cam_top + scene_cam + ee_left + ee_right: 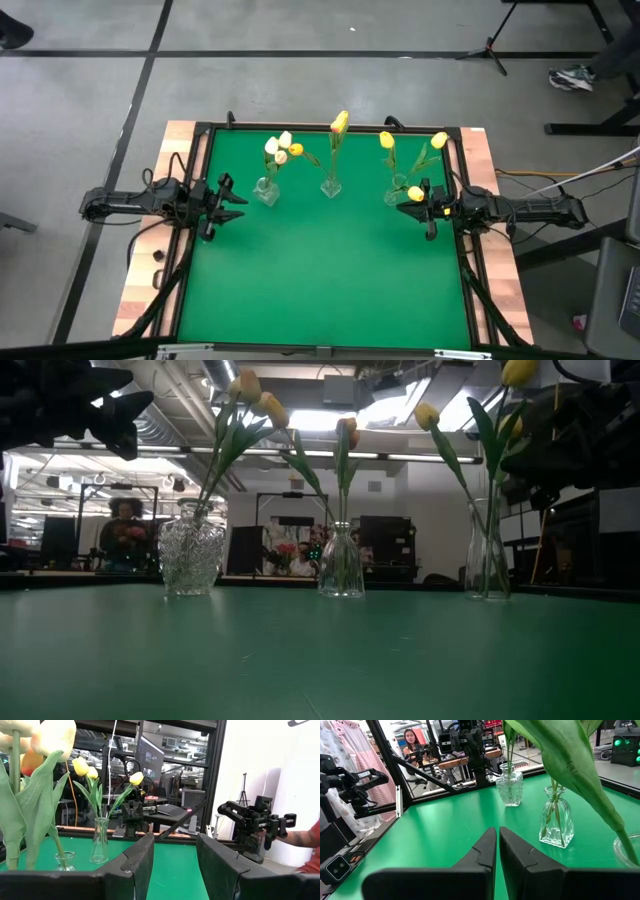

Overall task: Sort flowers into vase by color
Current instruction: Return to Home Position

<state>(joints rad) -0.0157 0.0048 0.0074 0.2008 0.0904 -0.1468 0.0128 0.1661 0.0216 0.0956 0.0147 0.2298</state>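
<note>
The right pincer [412,207], its fingers pressed together with only a hairline between them and holding nothing, hangs just beside the right vase [395,196] on that vase's outer side. It points across the counter [330,290] toward the left arm. One yellow flower [415,193] of that vase leans its head out almost over the pincer's tip, and in the right wrist view a green leaf [570,765] from the same bunch droops across close in front of the fingers. I judge that the retreat to home turns on this relation: the stems rise upright and splay outward toward this arm, so the pincer would do best to draw back along its own line, away from the vase, rather than lift through the leaf. Whether leaf and arm touch I cannot tell. The left pincer [232,200], fingers spread apart and empty, sits near the left vase [266,190] and apart from it in the high view. Farther on stands the middle vase [330,187] with its yellow head [340,122], and the left vase holds white flowers [285,139], and an orange-yellow flower [295,150] leans over toward them from the middle vase. Every flower I can see stands in a vase. The right wrist view catches only a cut-off arc of the right vase's rim. The low view crops the tallest heads, so how many stems the middle vase holds is unclear. Beyond the counter a person [410,740] sits in the room.
</note>
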